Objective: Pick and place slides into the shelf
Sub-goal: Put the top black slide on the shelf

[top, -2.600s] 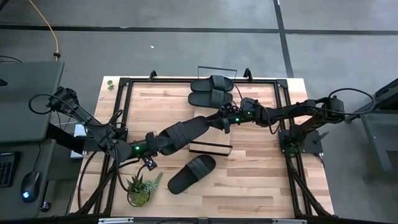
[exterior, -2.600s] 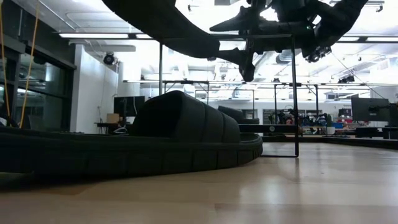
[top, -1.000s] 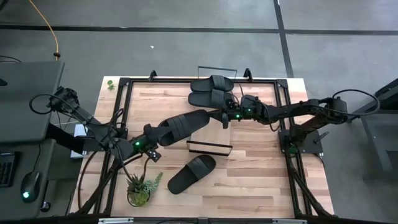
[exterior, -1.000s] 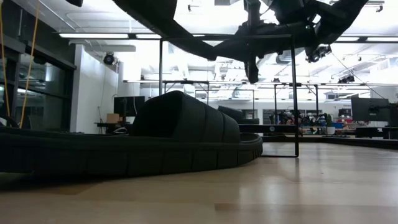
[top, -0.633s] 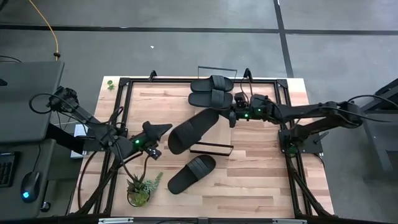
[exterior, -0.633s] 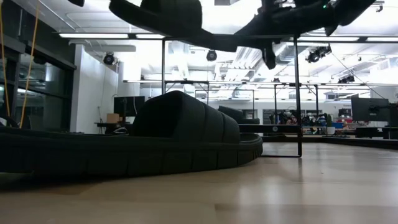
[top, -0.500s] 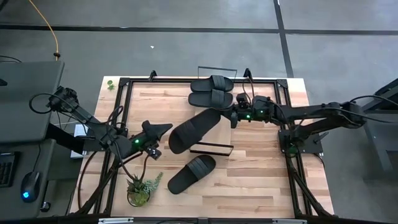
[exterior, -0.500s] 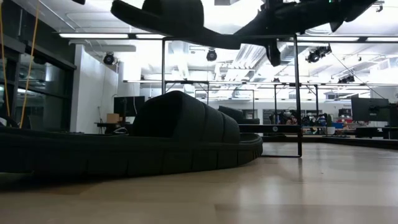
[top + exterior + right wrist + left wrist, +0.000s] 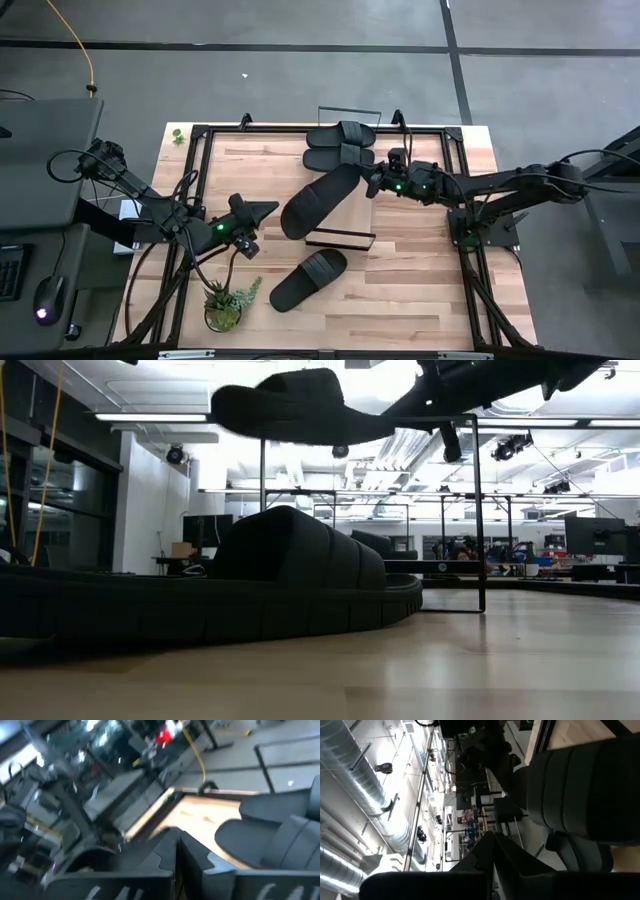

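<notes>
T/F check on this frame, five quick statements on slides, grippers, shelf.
1. The right gripper is shut on one end of a slide lifted off the table. True.
2. The left gripper also grips that lifted slide. False: it is shut on nothing, apart from the slide.
3. Two slides lie side by side at the far edge of the table. True.
4. No slide is left on the near half of the table. False: one slide lies there, beside the potted plant.
5. The lifted slide rests flat on the shelf. False: the low view shows it in the air.

No legible text, labels, brands, numbers or signs in any view
</notes>
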You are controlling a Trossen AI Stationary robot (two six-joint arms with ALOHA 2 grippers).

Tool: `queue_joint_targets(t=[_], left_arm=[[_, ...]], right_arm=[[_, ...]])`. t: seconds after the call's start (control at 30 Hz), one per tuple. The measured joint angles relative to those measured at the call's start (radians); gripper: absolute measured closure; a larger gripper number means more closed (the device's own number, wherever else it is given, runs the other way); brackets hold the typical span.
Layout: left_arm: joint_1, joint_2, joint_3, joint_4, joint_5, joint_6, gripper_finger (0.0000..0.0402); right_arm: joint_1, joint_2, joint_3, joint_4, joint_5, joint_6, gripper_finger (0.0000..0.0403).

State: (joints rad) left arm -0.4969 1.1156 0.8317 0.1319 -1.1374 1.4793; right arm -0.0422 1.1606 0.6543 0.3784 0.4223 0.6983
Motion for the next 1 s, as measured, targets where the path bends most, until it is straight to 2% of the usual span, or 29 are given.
queue_joint_targets(t=[0.23,0.47,0.7,0.87,1.0], left_arm=[[0.000,0.000,0.000,0.000,0.004,-0.022,0.0401],[0.000,0.000,0.000,-0.003,0.003,-0.021,0.0401],[0.000,0.000,0.001,-0.003,0.002,-0.076,0.0401],[0.000,0.000,0.001,-0.004,0.003,-0.261,0.0401],[0.000,0.000,0.001,-0.004,0.003,-0.452,0.0401]], right_arm=[[0.061,0.106,-0.069,0.292,0.139,-0.009,0.0401],[0.094,0.166,-0.102,0.345,0.175,0.002,0.0402],[0.124,0.149,-0.102,0.344,0.096,-0.123,0.0402],[0.110,0.140,-0.102,0.314,-0.054,-0.230,0.0402],[0.087,0.141,-0.102,0.227,-0.182,-0.243,0.0388]])
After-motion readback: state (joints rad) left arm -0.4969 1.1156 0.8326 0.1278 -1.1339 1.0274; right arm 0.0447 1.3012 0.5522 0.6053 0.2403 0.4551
